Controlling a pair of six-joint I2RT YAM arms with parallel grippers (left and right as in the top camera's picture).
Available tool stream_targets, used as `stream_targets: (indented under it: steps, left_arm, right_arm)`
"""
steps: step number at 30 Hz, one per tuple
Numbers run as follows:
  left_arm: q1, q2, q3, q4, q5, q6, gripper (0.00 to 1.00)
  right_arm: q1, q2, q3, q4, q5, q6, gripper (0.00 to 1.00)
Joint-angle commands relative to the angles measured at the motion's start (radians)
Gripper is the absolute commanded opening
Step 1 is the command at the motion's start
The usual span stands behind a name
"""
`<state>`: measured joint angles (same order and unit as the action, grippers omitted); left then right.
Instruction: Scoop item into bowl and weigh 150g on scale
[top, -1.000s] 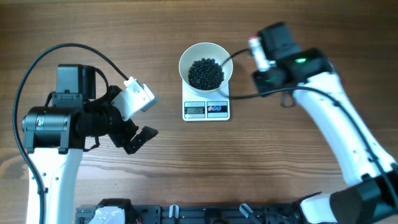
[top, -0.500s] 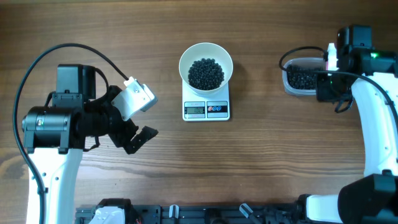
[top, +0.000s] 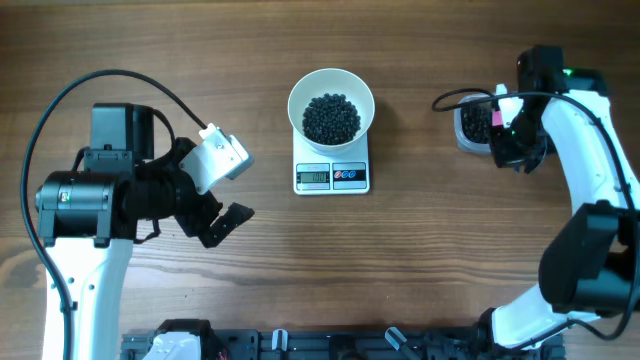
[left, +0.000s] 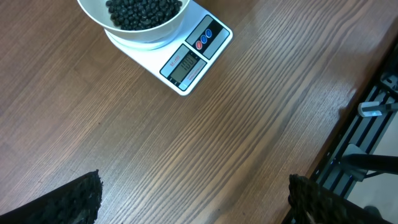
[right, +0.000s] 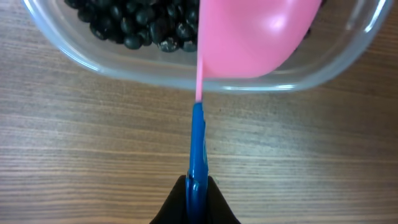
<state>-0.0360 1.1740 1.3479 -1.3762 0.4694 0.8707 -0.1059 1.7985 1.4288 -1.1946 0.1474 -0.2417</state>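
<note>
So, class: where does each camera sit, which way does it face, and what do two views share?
Overhead: above the table, facing straight down; bowl on scale, tub, left gripper, right gripper.
Left wrist: angled down at bowl and scale; left gripper open, fingertips at bottom corners.
Right wrist: looks along pink scoop toward tub of beans; right gripper shut on scoop.
Shared: overhead and left wrist show bowl, scale.

A wooden table (top: 300, 280) with warm brown, straight grain fills the whole view, evenly lit, with a soft pale sheen across the boards. Along its near edge runs a black slotted rail (top: 330, 342).
</note>
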Motion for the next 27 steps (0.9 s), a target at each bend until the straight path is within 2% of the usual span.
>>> stream_targets:
  steps: [1, 7, 17, 23, 27]
  left_arm:
    - [0.008, -0.009, 0.018, 0.002, 0.009, 0.016, 1.0]
    - [0.008, -0.009, 0.018, 0.002, 0.009, 0.016, 1.0]
    - [0.008, -0.009, 0.018, 0.002, 0.009, 0.016, 1.0]
    - [0.008, -0.009, 0.018, 0.002, 0.009, 0.016, 1.0]
    - [0.008, -0.009, 0.018, 0.002, 0.009, 0.016, 1.0]
  right_arm:
    - [0.0, 0.018, -0.002, 0.045, 0.068, -0.029, 0.04]
    - [0.0, 0.046, -0.001, 0.019, 0.085, -0.207, 0.04]
    - [0.0, 0.13, 0.164, -0.039, 0.137, -0.256, 0.04]
    - [0.013, 0.264, 0.181, -0.04, 0.136, -0.257, 0.04]
    - [0.056, 0.279, 0.19, -0.052, 0.067, -0.28, 0.04]
